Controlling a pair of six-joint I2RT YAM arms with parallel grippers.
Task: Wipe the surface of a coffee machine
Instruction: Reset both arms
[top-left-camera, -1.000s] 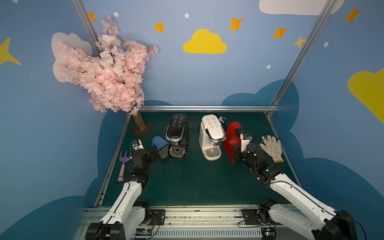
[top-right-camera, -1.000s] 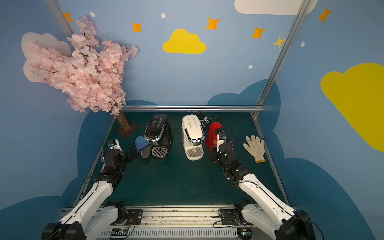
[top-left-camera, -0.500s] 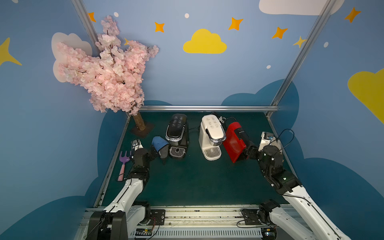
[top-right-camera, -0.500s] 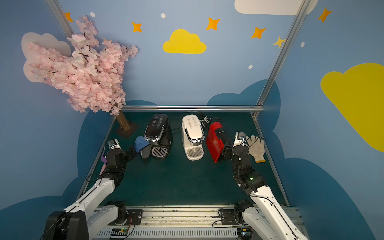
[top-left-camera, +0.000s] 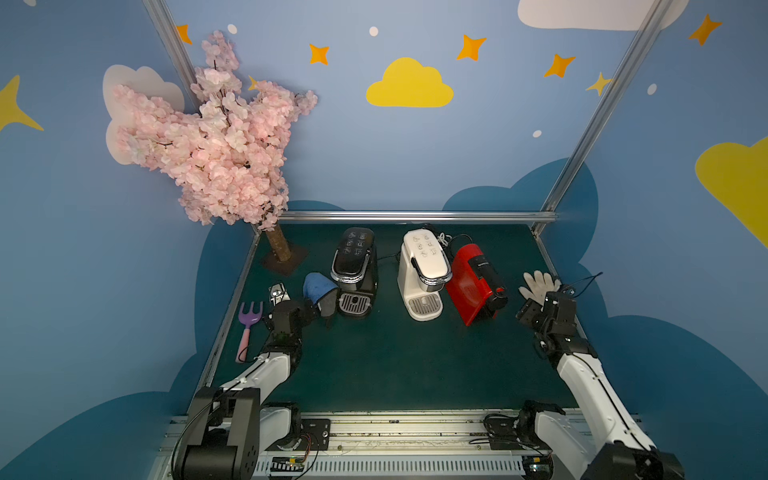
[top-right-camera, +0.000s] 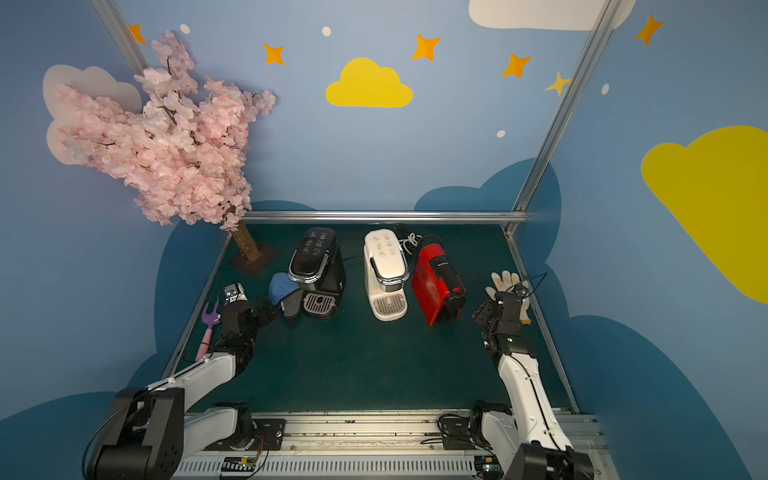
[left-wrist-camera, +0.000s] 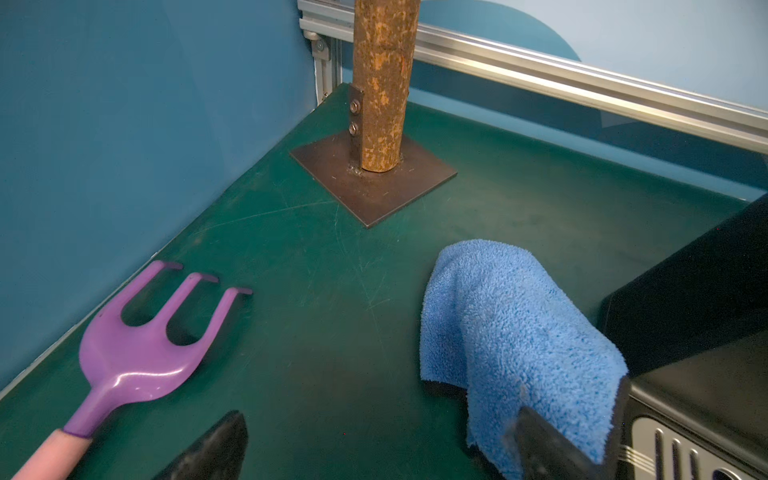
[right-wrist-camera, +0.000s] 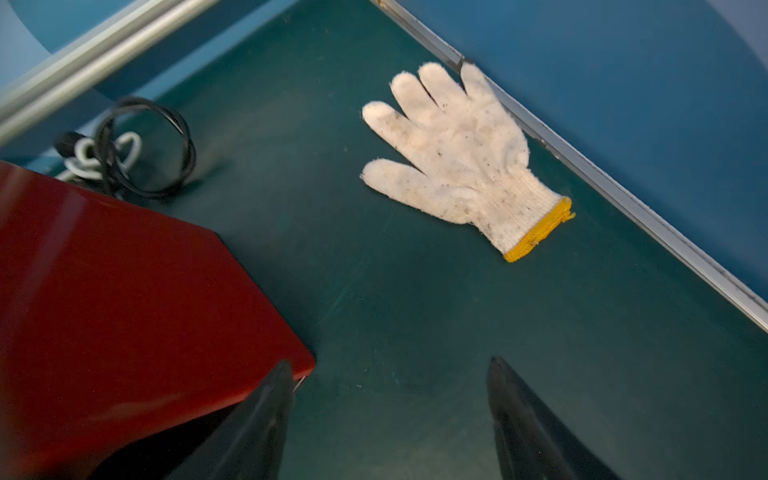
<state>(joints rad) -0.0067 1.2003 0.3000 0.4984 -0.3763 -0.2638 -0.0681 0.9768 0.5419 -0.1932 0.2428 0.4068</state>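
The cream-white coffee machine (top-left-camera: 424, 274) (top-right-camera: 384, 270) stands at the back middle of the green table, between a black machine and a red one; neither wrist view shows it. A blue cloth (top-left-camera: 316, 286) (left-wrist-camera: 507, 328) is heaped against the black machine. My left gripper (top-left-camera: 299, 307) (left-wrist-camera: 379, 411) is open wide beside it, with one fingertip (left-wrist-camera: 536, 436) against the cloth's near edge and nothing between the jaws. My right gripper (top-left-camera: 538, 305) (right-wrist-camera: 390, 361) is open and empty near the right rail, with one finger by the red machine's corner.
The black machine (top-left-camera: 355, 270) and the red machine (top-left-camera: 476, 282) (right-wrist-camera: 124, 299) flank the white one. A white work glove (top-left-camera: 540, 284) (right-wrist-camera: 457, 153) lies by the right rail. A purple rake (top-left-camera: 249, 324) (left-wrist-camera: 137, 357) lies at the left edge, near the tree trunk on its plate (left-wrist-camera: 380, 95). Cables (right-wrist-camera: 133, 149) lie behind the machines.
My right gripper has drawn back from the red machine to the right edge beside the glove, and its jaws have opened wider. The left arm has hardly moved.
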